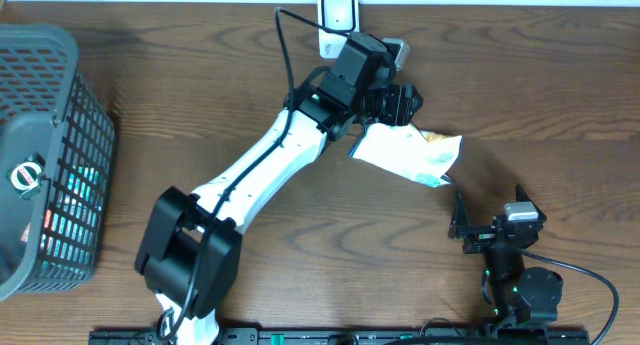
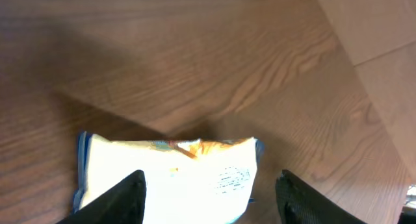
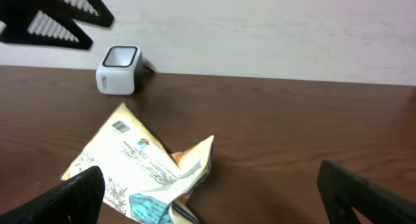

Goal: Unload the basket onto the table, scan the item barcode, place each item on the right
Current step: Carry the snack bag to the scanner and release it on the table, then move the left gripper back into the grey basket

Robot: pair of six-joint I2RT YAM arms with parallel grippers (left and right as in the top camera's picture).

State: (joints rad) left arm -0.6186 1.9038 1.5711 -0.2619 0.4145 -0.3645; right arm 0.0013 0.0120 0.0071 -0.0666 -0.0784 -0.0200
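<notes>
Packet place: The packet [image 1: 405,153] lies flat on the counter [image 1: 200,85], in the far middle. It is near the scanner [image 1: 338,12], a bit to the right of it and closer to me.
Left end effector: The left end effector [image 2: 211,178] hangs just over the packet with its two fingers spread. I think it is not pinching the packet.
Right end effector: The right end effector [image 3: 209,175] is at the near right, close to the packet's near right corner. Its fingers are spread wide and hold nothing.
What could go wrong, one: The packet is thin and soft. If the fingers close on only a bit of the edge, it may bend, slip out and drop.
What could go wrong, two: The bag is crinkled. If the barcode sits on a fold or faces away from the scanner, I think the scanner may not read it.
What could go wrong, three: The scanner is small and looks light. An arm that bumps it could push it or tip it over.
Packet look: A white bag, shiny and wrinkly, with tiny print, some orange and a blue edge. A small dark patch [image 3: 120,126] in one corner may be the barcode, but it is too small to tell.
Scanner look: A little white box with round corners and a dark window.
Basket look: A dark basket [image 1: 85,145] with walls full of holes stands at the far left.
Counter look: Brown wood with wavy lines, smooth and flat.
</notes>
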